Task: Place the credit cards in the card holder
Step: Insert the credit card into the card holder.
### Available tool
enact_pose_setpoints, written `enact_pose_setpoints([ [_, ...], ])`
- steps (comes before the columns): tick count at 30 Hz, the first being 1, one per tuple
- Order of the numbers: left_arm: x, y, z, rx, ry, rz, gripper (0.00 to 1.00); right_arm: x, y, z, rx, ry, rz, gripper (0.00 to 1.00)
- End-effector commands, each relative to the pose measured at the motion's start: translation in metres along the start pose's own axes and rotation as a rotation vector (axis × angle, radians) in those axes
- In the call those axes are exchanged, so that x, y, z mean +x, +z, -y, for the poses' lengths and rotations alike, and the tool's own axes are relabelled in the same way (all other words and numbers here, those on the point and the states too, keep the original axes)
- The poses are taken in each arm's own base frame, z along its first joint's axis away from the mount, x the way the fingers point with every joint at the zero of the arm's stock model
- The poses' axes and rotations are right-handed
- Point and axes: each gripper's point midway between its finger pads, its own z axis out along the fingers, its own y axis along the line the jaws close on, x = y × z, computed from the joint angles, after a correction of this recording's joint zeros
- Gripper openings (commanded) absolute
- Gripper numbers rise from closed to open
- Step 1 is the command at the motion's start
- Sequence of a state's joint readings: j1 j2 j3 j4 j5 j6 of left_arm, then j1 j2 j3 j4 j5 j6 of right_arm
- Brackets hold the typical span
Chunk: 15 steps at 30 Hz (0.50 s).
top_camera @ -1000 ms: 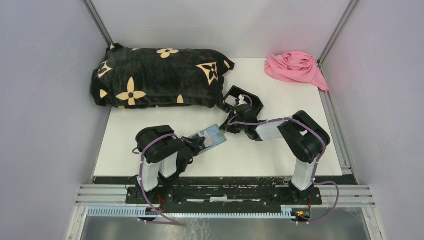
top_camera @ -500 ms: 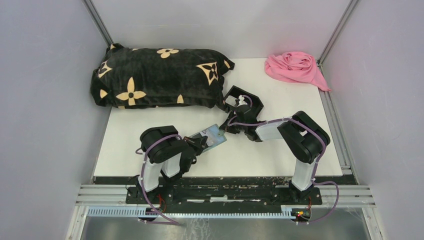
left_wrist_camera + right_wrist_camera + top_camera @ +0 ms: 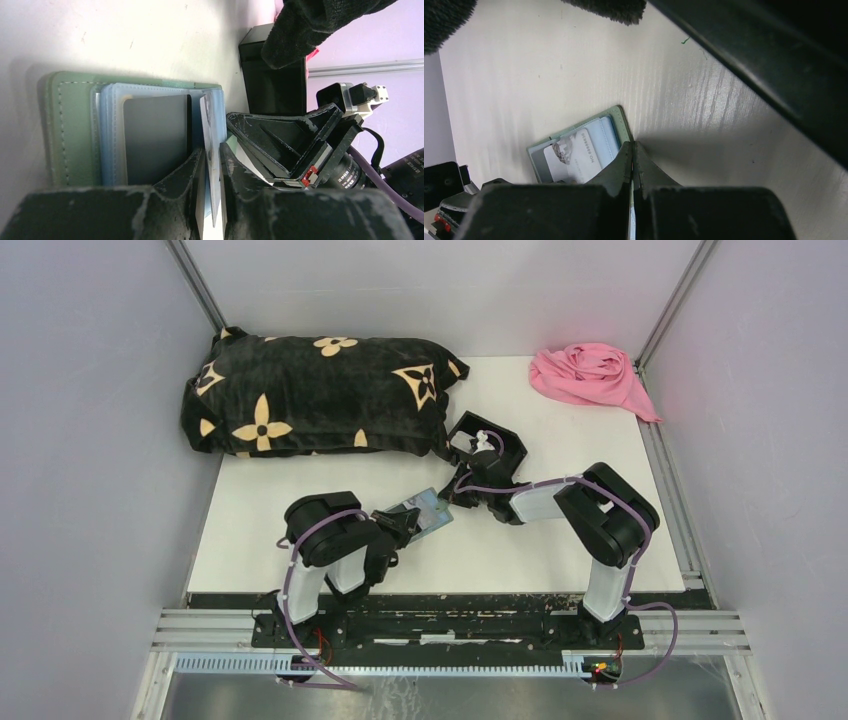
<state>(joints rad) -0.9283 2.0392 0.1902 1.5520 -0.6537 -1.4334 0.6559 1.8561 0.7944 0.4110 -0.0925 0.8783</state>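
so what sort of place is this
Probably a robot lab cell: a white table boxed in by plain grey panels, with a left arm and right arm bolted to an aluminium rail.

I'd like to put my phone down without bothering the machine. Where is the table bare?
Bare table lies between the pink cloth and the right arm, and between the flowered black blanket and the left arm. The middle is crowded: the left claw and right claw meet at the card holder beside the black box.
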Motion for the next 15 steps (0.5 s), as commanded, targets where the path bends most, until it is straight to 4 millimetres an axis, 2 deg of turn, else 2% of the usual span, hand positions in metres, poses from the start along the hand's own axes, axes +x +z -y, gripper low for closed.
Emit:
enact_pose_setpoints([
  [1,-0.008,-0.001,0.007,0.060,0.003,0.034,0.26,0.091,-0.018,0.080,0.279,-0.025,-0.284,0.01],
  [7,0.000,0.000,0.000,0.034,0.030,0.004,0.32,0.091,-0.019,0.076,0.271,-0.031,-0.284,0.01],
  [15,0.007,-0.001,-0.021,-0.092,0.135,-0.044,0.41,0.088,-0.020,0.070,0.264,-0.048,-0.283,0.01],
])
